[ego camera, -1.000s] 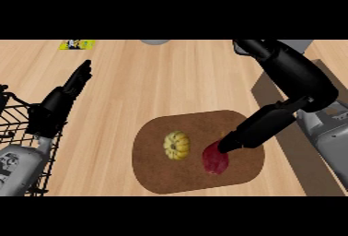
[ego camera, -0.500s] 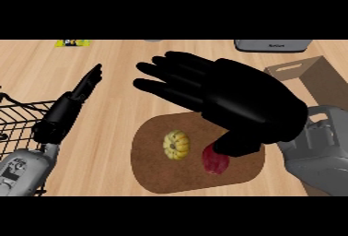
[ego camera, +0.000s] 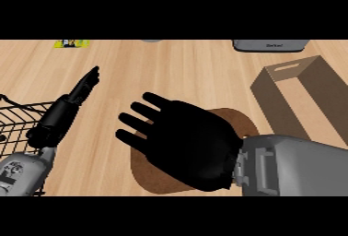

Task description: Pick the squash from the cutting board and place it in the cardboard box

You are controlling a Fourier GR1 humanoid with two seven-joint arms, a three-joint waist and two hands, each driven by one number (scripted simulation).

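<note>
Fingers: right hand (ego camera: 187, 150) spread and straight, pointing to the upper left of the frame, holding nothing that shows; left hand (ego camera: 76, 99) straight and pressed together, edge-on, holding nothing.
Right hand: large, lower centre of frame, back of hand toward the camera, grey forearm (ego camera: 296, 168) entering from the lower right.
Cutting board (ego camera: 234, 120): brown, round-edged, lower centre, mostly covered by the right hand; only its upper right rim and lower left rim show.
Squash: not visible; can't tell where it sits, the right hand hides most of the board.
Left hand: left of frame, resting above the wire basket, forearm entering from the lower left corner.
Wire basket (ego camera: 17, 115): black, left edge of frame, partly behind the left forearm.
Cardboard box (ego camera: 299, 99): right of frame, open top, handle slot on the far wall, just beside the board's upper right.
Grey item (ego camera: 268, 44): top edge, right of centre, cut off.
Yellow item (ego camera: 71, 44): top left edge, too small to tell.
</note>
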